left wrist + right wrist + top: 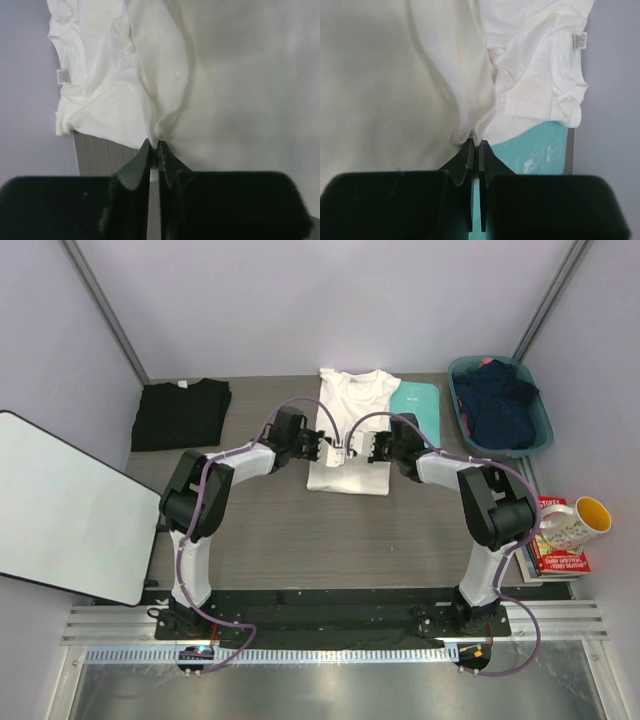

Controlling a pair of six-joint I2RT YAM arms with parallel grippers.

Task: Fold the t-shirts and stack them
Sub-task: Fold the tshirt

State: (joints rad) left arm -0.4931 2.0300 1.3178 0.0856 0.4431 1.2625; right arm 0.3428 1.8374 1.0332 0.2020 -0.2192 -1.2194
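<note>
At mid-table, toward the far side | white t-shirt (350, 420) lay half-folded, its edge over the teal board (420, 405) | left gripper (154, 146) and right gripper (475, 144) each just starting to open at a raised ridge of its cloth | black t-shirt (180, 412) lay well apart, far left | judged: folding unfinished, stacking not begun

The plain white cotton short-sleeved t-shirt (350, 400) is lying just beside the flat teal plastic board (418, 405), with one sleeve spilling over the board's edge. Its body is puckering into two raised creases near mid-length, and a small printed label is showing at its side. The black cotton short-sleeved t-shirt (182, 412) is lying flat, well apart from the board, beyond the white one.
</note>
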